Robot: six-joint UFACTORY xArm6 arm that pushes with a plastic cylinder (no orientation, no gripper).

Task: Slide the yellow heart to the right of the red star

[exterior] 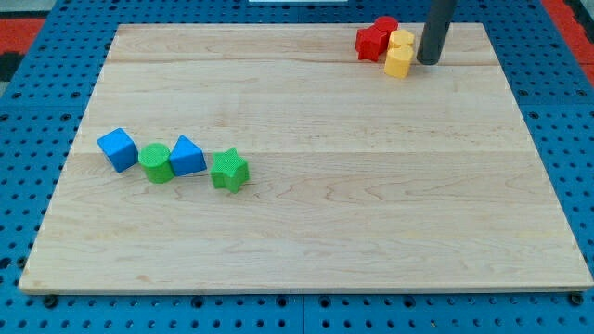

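Eight small blocks lie on the wooden board (306,158), in two groups well apart. Far back, toward the right of the far edge, the yellow heart (400,53) sits touching the right side of the red star (376,38), the heart slightly nearer to the camera than the star. I carry no gripper, only a straight dark rod, so there is nothing on me to open, close or grasp with; my tip (429,61) rests on the board just beside the heart, on its right side. The rod rises from there out of the top of the view. From this angle my tip appears to touch the heart's right flank or to stand a hair off it; I cannot tell which. So from left to right the far group reads: red star with a red cylinder just behind it, yellow heart with another yellow block just behind it, my tip, all close together. Near the left edge, much closer to the camera, the other four blocks form a loose row: a blue cube (118,148) at the far left, then a green cylinder (156,163) touching it, then a blue triangular block (187,155) against the cylinder, and last a green star (229,171) just beside that one on the right. This near row lies well apart from my tip and from the heart.
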